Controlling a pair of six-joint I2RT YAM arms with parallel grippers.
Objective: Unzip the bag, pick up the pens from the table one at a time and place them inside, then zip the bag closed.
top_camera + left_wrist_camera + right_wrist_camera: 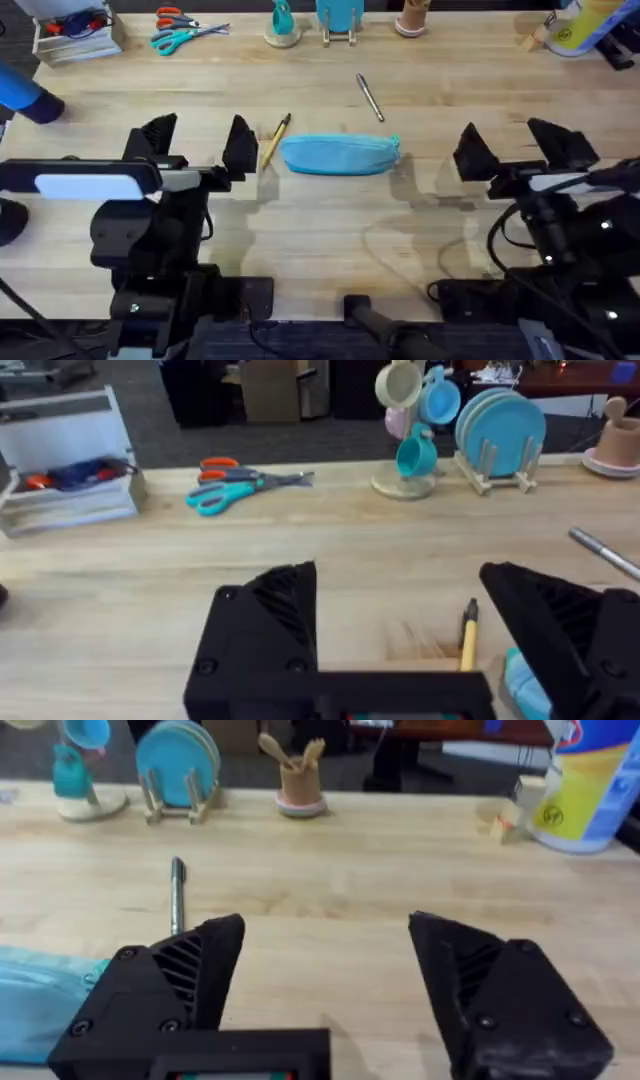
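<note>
Overhead, the left claw (198, 140) hangs well above the tabletop (330, 230) with its two black fingers spread wide and nothing between them. The right claw (515, 145) sits well apart from it, fingers also spread wide and empty. The light blue bag (338, 156) lies lengthwise on the tabletop between the two claws, nearer the left one, its zip looking closed as far as can be told. The yellow pen (274, 139) lies tilted just beside the left claw's inner finger, between that finger and the near end of the bag, its dark tip pointing away from the arm bases. The silver pen (370, 98) lies beyond the bag, farther out than either claw, apart from everything else.

In the left wrist view the yellow pen (468, 638) shows between the left claw's (405, 630) fingers, close to one of them, with a corner of the bag (520, 685) by that same finger and the silver pen (604, 551) farther off. In the right wrist view the bag's end (45, 1000) lies beside one finger of the right claw (325, 980), and the silver pen (177, 895) lies ahead of that finger. Scissors (180, 32) rest far beyond the left claw.
</note>
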